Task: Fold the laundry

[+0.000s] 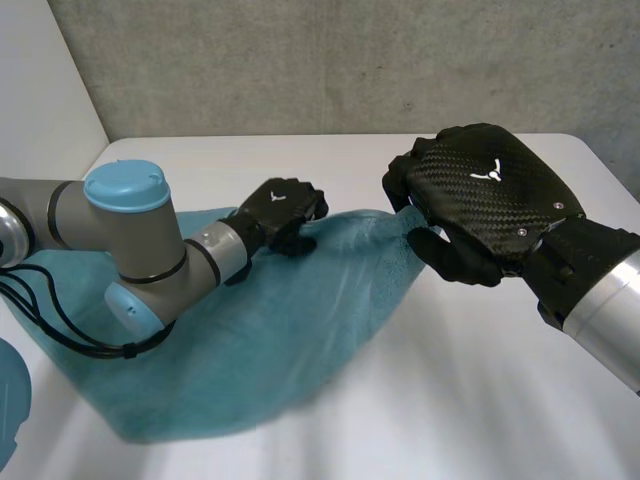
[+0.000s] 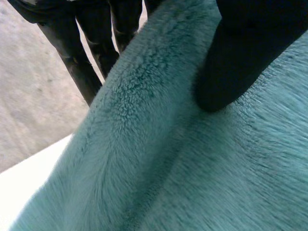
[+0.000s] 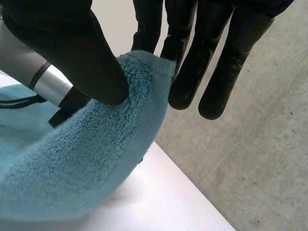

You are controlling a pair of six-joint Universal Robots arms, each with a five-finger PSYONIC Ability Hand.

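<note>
A teal fleece towel [image 1: 280, 330] is lifted off the white table [image 1: 480, 400] by its far edge and sags down toward the front left. My left hand [image 1: 280, 212] pinches the far edge partway along; in the left wrist view the thumb [image 2: 240, 57] presses the towel [image 2: 183, 159] against the fingers [image 2: 82, 62] behind it. My right hand [image 1: 480, 200] holds the far right corner; in the right wrist view its thumb [image 3: 72, 53] clamps the towel's corner [image 3: 139, 77] against the fingers [image 3: 192, 62].
A grey concrete wall [image 1: 350, 60] stands behind the table's far edge. The left arm's blue-capped elbow [image 1: 130, 200] hangs over the towel's left part. Bare table lies to the right and front of the towel.
</note>
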